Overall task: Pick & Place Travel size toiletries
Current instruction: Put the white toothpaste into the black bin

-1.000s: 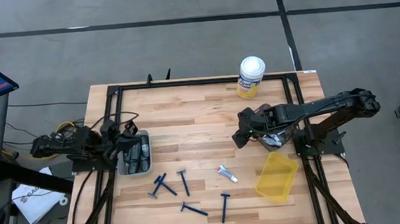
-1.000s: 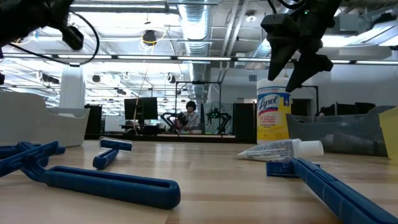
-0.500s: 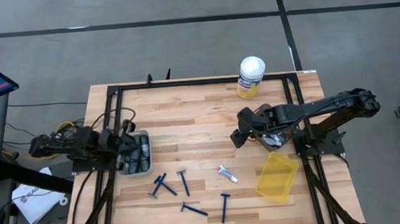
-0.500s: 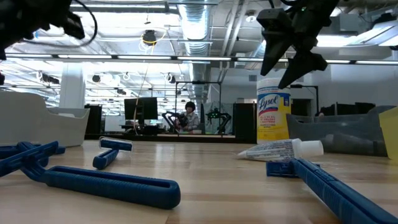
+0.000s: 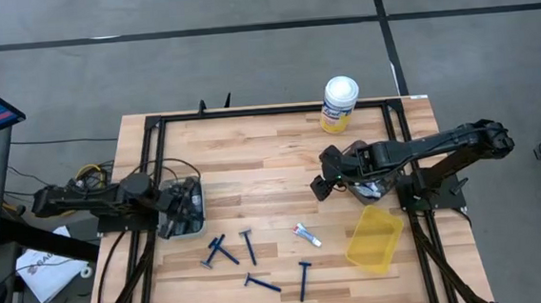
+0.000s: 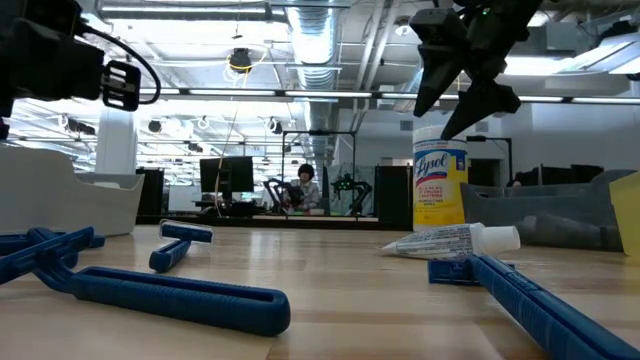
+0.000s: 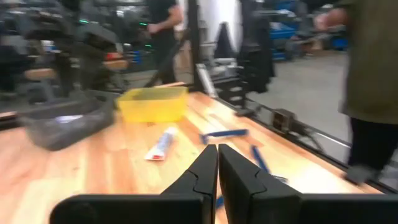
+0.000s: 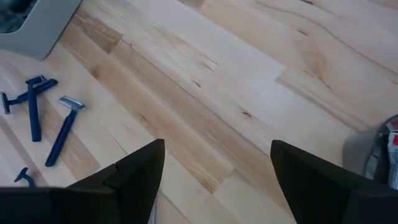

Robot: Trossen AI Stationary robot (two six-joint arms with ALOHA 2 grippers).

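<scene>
Over table centre-right: right gripper [image 5: 322, 185] jaws wide apart, empty, above bare wood | left gripper [image 5: 180, 202] fingers pressed together, empty, over grey tray [image 5: 196, 228] at left edge | blue razors [image 5: 248, 244] and tube [image 5: 306, 234] lie loose at near-centre
</scene>
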